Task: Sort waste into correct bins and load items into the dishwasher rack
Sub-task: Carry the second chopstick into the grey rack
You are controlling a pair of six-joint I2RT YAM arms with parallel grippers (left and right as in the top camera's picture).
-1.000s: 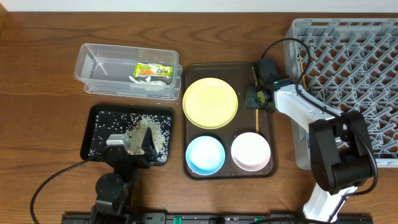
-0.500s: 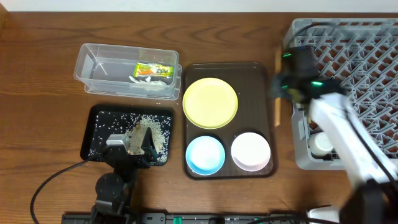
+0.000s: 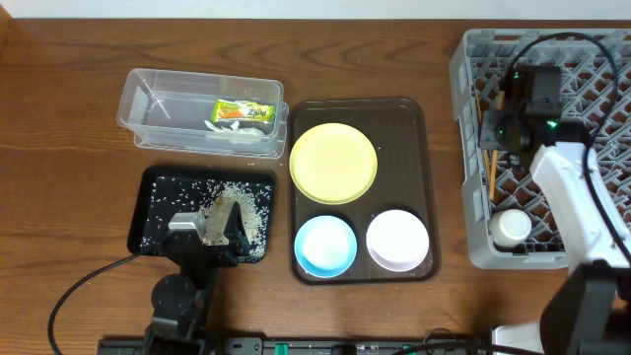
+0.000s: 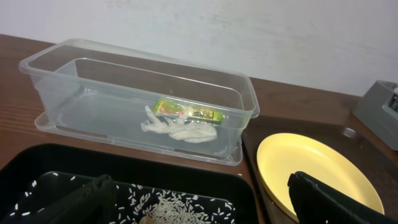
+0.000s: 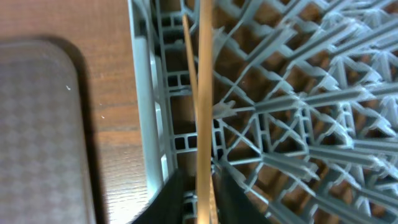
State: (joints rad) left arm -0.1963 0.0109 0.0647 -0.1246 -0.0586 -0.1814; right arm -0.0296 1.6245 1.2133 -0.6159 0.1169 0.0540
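Note:
My right gripper (image 3: 505, 133) is over the left side of the grey dishwasher rack (image 3: 592, 59) and is opening to release a wooden chopstick (image 5: 204, 93), which points along the rack's left wall (image 5: 144, 93). A second, thinner chopstick (image 5: 188, 56) lies just beside it in the rack. The yellow plate (image 3: 333, 163), light blue bowl (image 3: 325, 245) and white bowl (image 3: 397, 240) sit on the brown tray (image 3: 426, 138). The snack wrapper (image 3: 244, 111) lies in the clear tub (image 3: 138, 94). Rice crumbs (image 3: 237, 202) lie in the black tray (image 3: 148, 182). My left gripper (image 4: 205, 208) is open and empty over that tray.
A white cup-like object (image 3: 511, 229) sits in the rack's front left corner. A crumpled white scrap (image 4: 177, 129) lies beside the wrapper in the tub. Bare wood shows between the brown tray and the rack (image 3: 449, 177).
My right gripper has lifted the chopstick off the brown tray's right edge and carried it to the right, over the rack's left wall and into the rack. The left arm has not moved.

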